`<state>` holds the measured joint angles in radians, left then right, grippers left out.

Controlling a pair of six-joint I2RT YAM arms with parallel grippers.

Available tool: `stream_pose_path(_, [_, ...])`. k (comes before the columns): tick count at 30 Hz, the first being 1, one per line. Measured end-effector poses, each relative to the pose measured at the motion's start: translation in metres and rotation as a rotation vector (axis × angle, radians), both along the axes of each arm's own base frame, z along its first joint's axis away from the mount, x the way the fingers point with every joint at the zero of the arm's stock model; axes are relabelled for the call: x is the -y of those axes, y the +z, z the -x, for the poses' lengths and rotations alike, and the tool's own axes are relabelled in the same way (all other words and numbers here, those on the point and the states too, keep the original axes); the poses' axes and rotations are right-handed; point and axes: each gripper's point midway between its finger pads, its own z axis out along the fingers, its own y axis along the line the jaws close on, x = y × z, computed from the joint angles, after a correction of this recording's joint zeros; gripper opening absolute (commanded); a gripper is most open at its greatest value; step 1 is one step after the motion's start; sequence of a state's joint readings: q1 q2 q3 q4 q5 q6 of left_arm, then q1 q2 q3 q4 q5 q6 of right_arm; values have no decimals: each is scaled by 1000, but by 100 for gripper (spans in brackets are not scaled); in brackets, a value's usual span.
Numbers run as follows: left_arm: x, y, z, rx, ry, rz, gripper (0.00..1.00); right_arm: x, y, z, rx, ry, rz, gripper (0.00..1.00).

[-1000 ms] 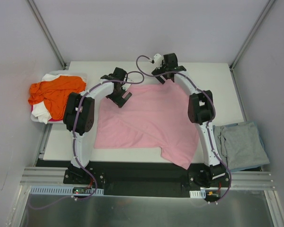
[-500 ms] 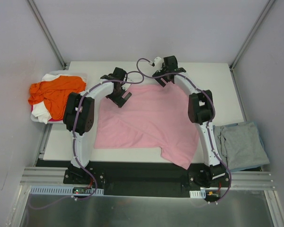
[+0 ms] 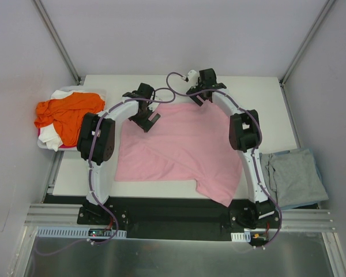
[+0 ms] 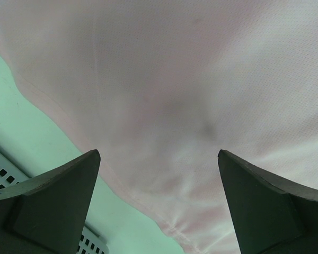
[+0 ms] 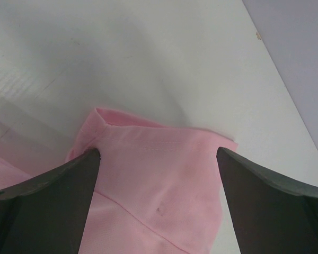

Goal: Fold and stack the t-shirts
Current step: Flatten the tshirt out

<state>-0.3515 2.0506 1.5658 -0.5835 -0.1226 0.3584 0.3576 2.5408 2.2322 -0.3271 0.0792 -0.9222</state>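
Note:
A light pink t-shirt (image 3: 179, 144) lies spread over the middle of the table, its near right corner hanging over the front edge. My left gripper (image 3: 150, 119) hovers open over the shirt's far left edge; in the left wrist view the pink cloth (image 4: 191, 90) and its hem fill the space between the fingers (image 4: 53, 201). My right gripper (image 3: 199, 97) stands open over the far edge, with a pink sleeve (image 5: 159, 180) lying between its fingertips (image 5: 47, 196), untouched. An orange t-shirt (image 3: 66, 108) and a white one (image 3: 51, 138) are heaped at the left. A grey-blue t-shirt (image 3: 297, 176) lies folded at the right.
The orange and white shirts sit in a white basket (image 3: 102, 91) off the table's left side; its perforated wall (image 4: 0, 169) shows in the left wrist view. The grey-blue shirt rests on the table's near right corner. Grey walls enclose the back and sides.
My right gripper has shifted slightly nearer and down toward the pink shirt's far edge. The left arm and the shirts have not moved.

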Motion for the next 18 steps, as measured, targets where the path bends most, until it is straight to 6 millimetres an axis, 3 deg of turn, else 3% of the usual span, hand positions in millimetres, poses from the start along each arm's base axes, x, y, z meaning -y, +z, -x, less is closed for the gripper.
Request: stream_pose_path(18, [-4, 7, 1, 17, 6, -12, 93, 10, 3, -13, 52, 11, 70, 97])
